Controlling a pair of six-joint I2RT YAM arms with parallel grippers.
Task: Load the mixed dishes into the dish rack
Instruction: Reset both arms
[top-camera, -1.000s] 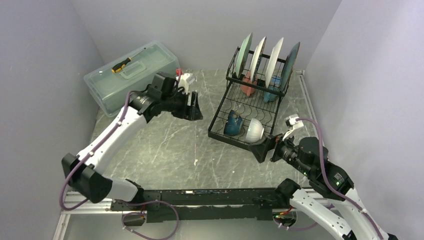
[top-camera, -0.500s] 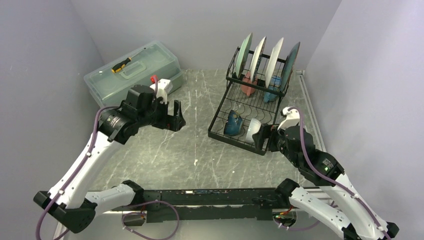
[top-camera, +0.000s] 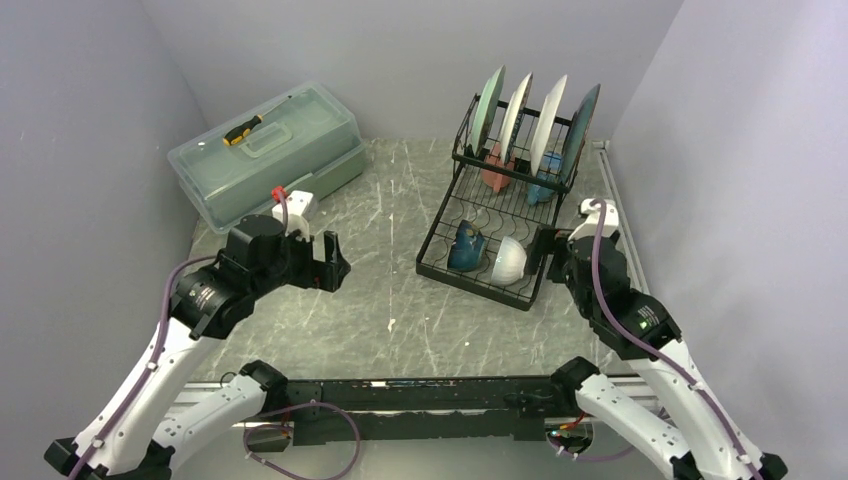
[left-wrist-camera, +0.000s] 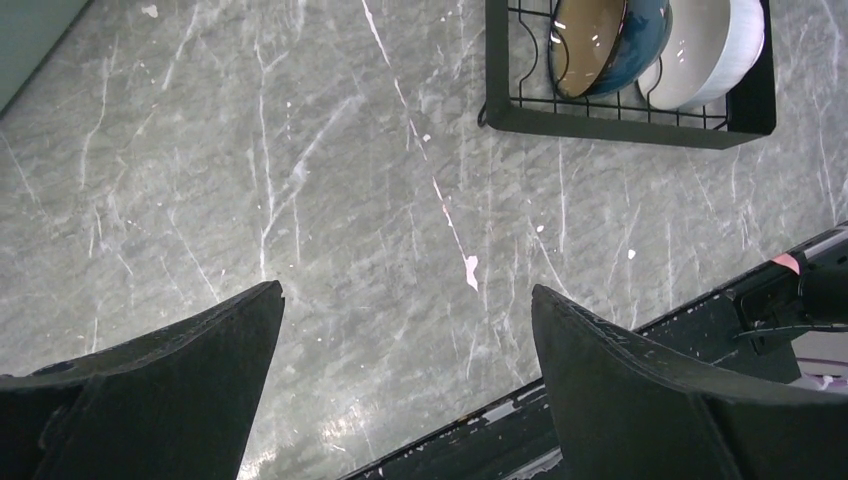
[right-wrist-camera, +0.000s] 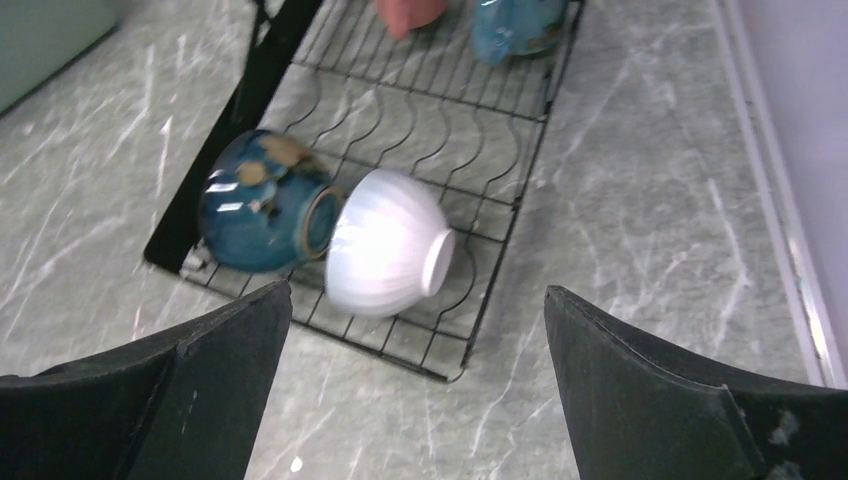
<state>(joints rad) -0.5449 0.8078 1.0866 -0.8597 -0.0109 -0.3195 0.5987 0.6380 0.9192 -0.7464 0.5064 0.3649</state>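
The black wire dish rack (top-camera: 445, 232) stands at the back right. Several plates stand upright in its upper tier: teal (top-camera: 489, 105), white (top-camera: 516, 108), pale (top-camera: 548, 118), teal-patterned (top-camera: 580, 125). A pink mug (top-camera: 495, 165) and a blue mug (top-camera: 543, 186) sit below them. A blue bowl (top-camera: 465, 248) and a white bowl (top-camera: 508, 260) lie on their sides in the lower tier; both show in the right wrist view, blue (right-wrist-camera: 260, 205) and white (right-wrist-camera: 385, 240). My right gripper (right-wrist-camera: 416, 290) is open and empty above the rack's near corner. My left gripper (left-wrist-camera: 405, 300) is open and empty over bare table.
A translucent green lidded box (top-camera: 290, 150) with a yellow-and-black screwdriver (top-camera: 250, 125) on its lid stands at the back left. Walls close in on the left, back and right. The black base rail (top-camera: 420, 392) runs along the near edge.
My left gripper has drawn back toward the near left, away from the rack. My right gripper has turned and shifted slightly back over the rack's near right corner. The dishes have not moved.
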